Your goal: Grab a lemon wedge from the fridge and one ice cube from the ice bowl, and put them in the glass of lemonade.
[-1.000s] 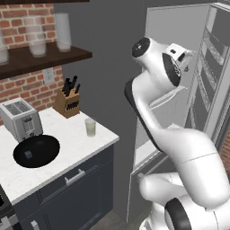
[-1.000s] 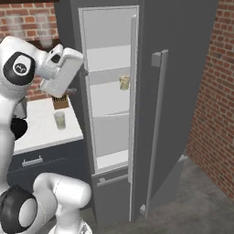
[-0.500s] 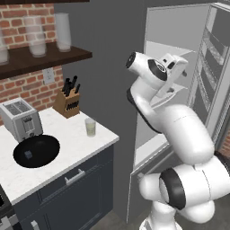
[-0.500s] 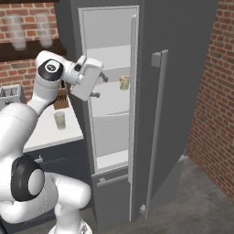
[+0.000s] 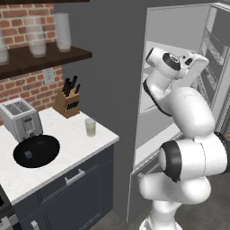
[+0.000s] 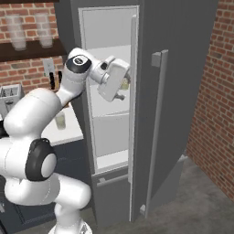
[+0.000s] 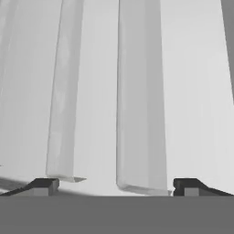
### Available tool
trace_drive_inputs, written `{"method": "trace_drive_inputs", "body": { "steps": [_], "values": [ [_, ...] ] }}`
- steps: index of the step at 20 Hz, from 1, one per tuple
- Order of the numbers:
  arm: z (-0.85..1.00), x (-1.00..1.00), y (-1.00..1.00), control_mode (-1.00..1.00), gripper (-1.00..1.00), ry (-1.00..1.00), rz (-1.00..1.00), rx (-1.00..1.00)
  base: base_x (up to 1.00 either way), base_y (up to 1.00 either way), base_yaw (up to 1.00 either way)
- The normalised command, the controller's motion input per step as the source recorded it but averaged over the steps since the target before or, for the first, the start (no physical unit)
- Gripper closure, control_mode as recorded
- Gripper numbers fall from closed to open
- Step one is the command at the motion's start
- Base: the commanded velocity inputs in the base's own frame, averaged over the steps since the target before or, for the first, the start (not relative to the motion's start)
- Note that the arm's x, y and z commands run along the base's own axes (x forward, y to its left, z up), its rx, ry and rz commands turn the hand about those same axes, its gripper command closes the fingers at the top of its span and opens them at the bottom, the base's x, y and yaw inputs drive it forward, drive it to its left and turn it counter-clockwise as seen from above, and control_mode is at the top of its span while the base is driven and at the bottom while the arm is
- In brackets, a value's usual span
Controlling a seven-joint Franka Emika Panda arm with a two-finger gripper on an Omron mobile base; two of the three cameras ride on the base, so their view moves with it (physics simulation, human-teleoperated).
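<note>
Pale yellow, the lemon wedge point(image 6: 124, 83) sits on a fridge point(image 6: 183, 68) shelf, just beside the gripper point(image 6: 119, 97), partly hidden by the hand. Hand view shows the fingertips point(image 7: 43, 184) spread wide with nothing between them, facing pale shelves. Left base view shows the glass of lemonade point(image 5: 90, 127) and ice bowl point(image 5: 37, 150) on the counter point(image 5: 67, 152). No writing is legible.

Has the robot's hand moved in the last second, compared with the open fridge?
Yes. The gripper has swung right across the front of the fridge's open compartment, toward the inside of the door.
</note>
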Motion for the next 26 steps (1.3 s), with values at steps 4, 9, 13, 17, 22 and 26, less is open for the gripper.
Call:
{"method": "trace_drive_inputs", "body": {
  "steps": [4,9,13,17,22,26],
  "values": [
    [-0.04,-0.22,-0.83,-1.00,-1.00,0.00,-0.26,0.00,0.00,0.00,0.00],
    [-0.09,-0.22,-0.97,-1.00,-1.00,0.00,-0.26,0.00,0.00,0.00,0.00],
    [-0.15,-0.08,-1.00,-1.00,-1.00,0.00,-0.23,0.00,0.00,0.00,0.00],
    [-0.03,0.00,-1.00,-1.00,-1.00,0.00,-0.13,0.00,0.00,0.00,0.00],
    [0.00,0.00,-0.93,-1.00,-1.00,0.00,-0.06,0.00,0.00,0.00,0.00],
    [0.08,-0.11,-0.08,-1.00,-1.00,-0.03,-0.02,-0.01,0.00,0.00,0.00]
  ]
}}
